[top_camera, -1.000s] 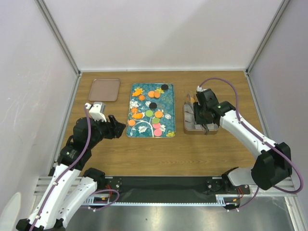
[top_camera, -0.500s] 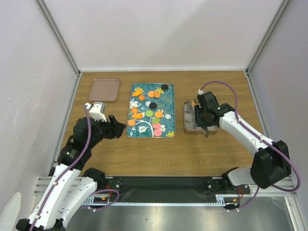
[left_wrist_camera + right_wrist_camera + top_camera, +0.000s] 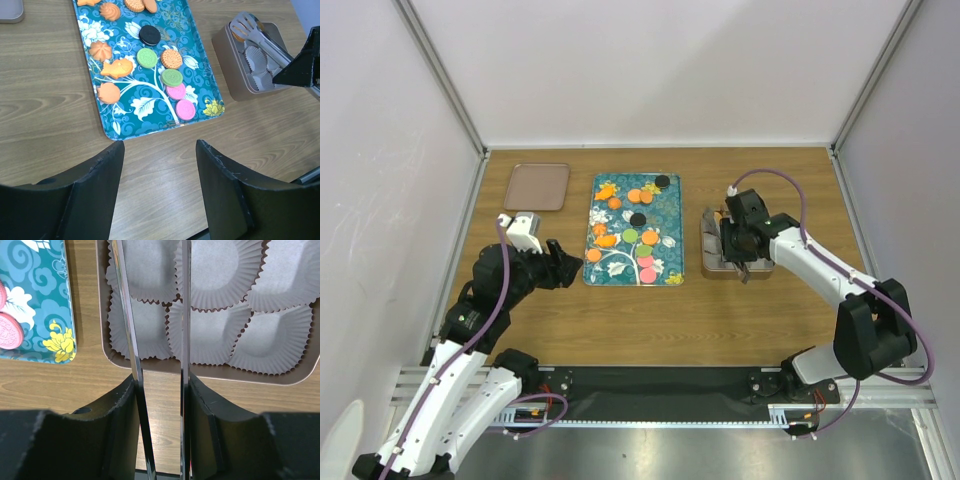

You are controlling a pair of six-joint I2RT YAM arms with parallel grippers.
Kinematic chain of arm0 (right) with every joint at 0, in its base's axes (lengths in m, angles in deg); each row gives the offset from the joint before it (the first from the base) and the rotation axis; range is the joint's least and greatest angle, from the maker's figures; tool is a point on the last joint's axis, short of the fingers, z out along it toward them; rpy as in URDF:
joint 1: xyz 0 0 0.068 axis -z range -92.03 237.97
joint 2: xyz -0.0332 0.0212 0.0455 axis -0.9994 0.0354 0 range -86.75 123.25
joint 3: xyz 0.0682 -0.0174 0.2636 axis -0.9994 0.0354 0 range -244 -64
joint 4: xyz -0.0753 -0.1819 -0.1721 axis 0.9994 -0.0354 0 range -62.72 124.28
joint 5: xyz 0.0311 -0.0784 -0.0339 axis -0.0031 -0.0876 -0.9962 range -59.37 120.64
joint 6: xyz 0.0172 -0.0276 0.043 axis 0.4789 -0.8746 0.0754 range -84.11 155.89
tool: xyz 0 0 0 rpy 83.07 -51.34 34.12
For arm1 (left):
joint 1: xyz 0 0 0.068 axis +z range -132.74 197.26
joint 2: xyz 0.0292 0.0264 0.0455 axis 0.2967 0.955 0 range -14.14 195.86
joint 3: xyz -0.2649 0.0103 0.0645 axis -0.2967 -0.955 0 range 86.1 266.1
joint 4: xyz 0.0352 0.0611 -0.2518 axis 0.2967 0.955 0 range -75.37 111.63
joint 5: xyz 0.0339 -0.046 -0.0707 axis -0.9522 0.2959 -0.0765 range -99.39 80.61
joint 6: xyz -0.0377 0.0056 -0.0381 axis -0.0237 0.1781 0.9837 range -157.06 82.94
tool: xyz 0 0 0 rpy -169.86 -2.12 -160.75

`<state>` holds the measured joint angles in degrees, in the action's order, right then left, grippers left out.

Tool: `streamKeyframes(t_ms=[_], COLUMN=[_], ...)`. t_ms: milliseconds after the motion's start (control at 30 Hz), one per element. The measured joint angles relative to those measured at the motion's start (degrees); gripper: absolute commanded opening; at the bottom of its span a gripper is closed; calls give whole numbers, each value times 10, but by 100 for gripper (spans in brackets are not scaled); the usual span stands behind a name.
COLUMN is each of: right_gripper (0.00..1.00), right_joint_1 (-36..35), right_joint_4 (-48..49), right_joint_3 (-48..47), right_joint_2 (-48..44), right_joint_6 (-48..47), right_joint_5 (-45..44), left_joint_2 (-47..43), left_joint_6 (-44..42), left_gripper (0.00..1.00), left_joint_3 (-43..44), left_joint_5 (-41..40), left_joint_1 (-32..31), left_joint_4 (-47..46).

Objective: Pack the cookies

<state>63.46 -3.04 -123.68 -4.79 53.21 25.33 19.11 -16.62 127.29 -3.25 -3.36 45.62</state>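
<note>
Teal tray (image 3: pixel 150 107) in the middle of the counter (image 3: pixel 770 310) holds the cookies (image 3: pixel 147 57); the paper cups (image 3: pixel 215 265) in the tin (image 3: pixel 227 65) to its right look unfilled, so packing has barely begun. The right gripper (image 3: pixel 160 395) jaws clench metal tongs (image 3: pixel 125 315) over the tin; the left gripper (image 3: pixel 159 150) jaws hang released near the tray's near-left corner

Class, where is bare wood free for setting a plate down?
Free: the wooden strip between teal floral tray and black rail. Too narrow: the gap between that tray and the tan cup-lined box. Crowded: the tray's round cookies; metal tongs over the box.
</note>
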Motion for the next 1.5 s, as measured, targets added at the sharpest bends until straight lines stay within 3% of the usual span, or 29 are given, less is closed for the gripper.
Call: streamKeyframes(t_ms=[300, 733, 1067, 1233, 1500], right_gripper=[38, 51, 50, 49, 49], right_joint_1=[1, 3, 3, 3, -38], right_joint_4=[5, 14, 12, -6, -40], right_joint_3=[6, 11, 11, 9, -66], right_joint_2=[5, 11, 5, -42, -62], right_joint_6=[0, 5, 7, 9, 8], right_joint_5=[-1, -1, -3, -7, -18], left_joint_2=[0, 0, 0, 0, -6], left_joint_6=[0, 0, 0, 0, 0], left_gripper=[65, 65, 65, 65, 66], left_joint_3=[0, 0, 0, 0, 0], left_joint_5=[0, 0, -1, -2, -6], left_joint_1=[-2, -4, -7, -9, -12], left_joint_4=[0, 0, 0, 0, 0])
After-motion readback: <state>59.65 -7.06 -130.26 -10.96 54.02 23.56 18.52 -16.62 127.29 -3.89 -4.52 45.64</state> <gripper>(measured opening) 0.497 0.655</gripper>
